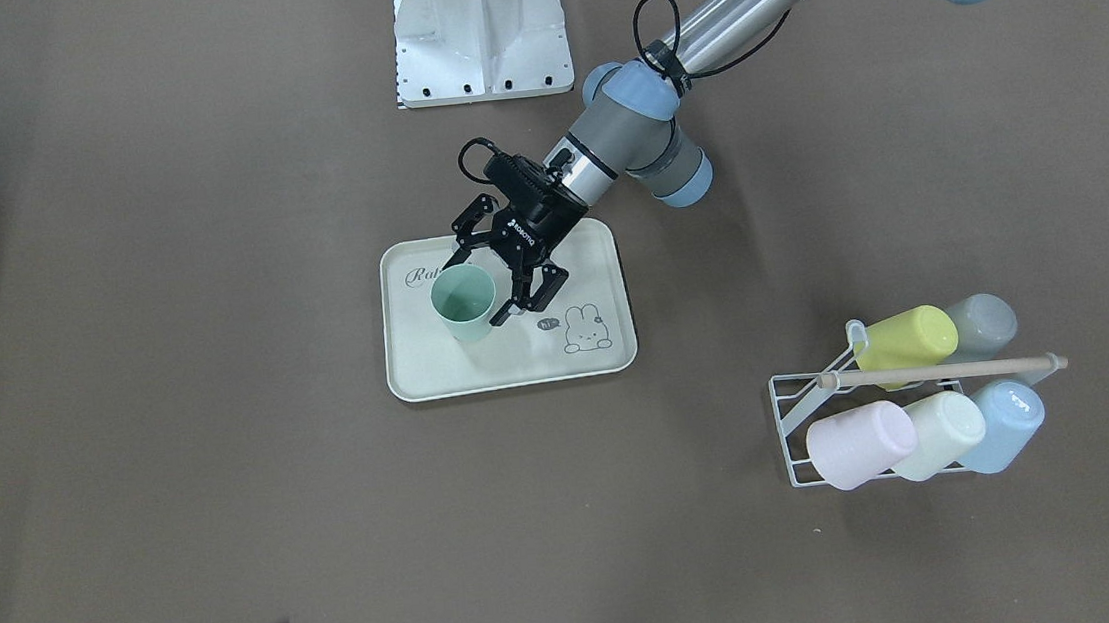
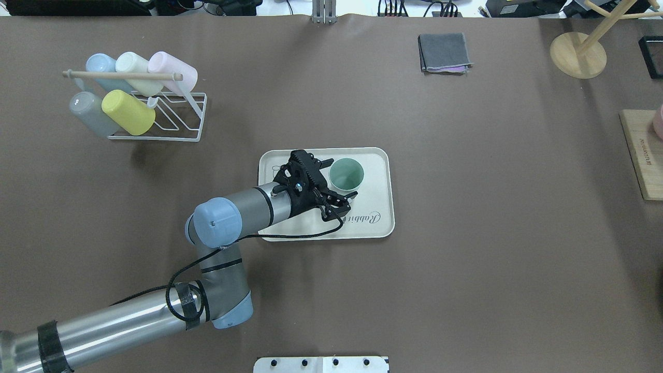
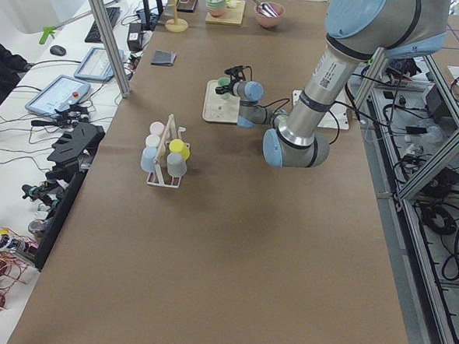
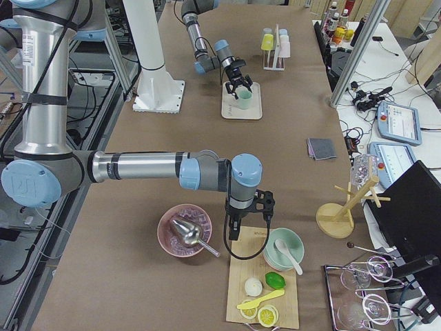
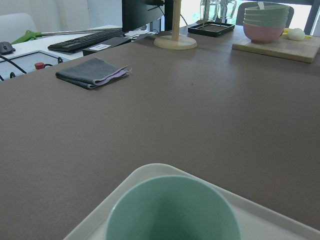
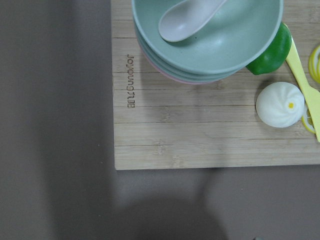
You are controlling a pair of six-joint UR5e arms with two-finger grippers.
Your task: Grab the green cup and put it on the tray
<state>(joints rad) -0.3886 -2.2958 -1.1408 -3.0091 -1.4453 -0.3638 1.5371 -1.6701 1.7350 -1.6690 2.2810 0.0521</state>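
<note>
One green cup stands upright on the tray. Left end effector, spread wide, flanks it from eight o'clock, seen overhead.

Bg only: big table w/ matte brown cover fills most views. Along operator side I see a white side bench w/ keyboard, tablet and loose cables. Alu post stands at the table edge. Dark monitor on the bench, strong backlight behind it; window or lamp, can't tell. Pale wall left of that. Robot side: alu frame rack w/ cable bundles. Light even and diffuse, shadows soft.
</note>
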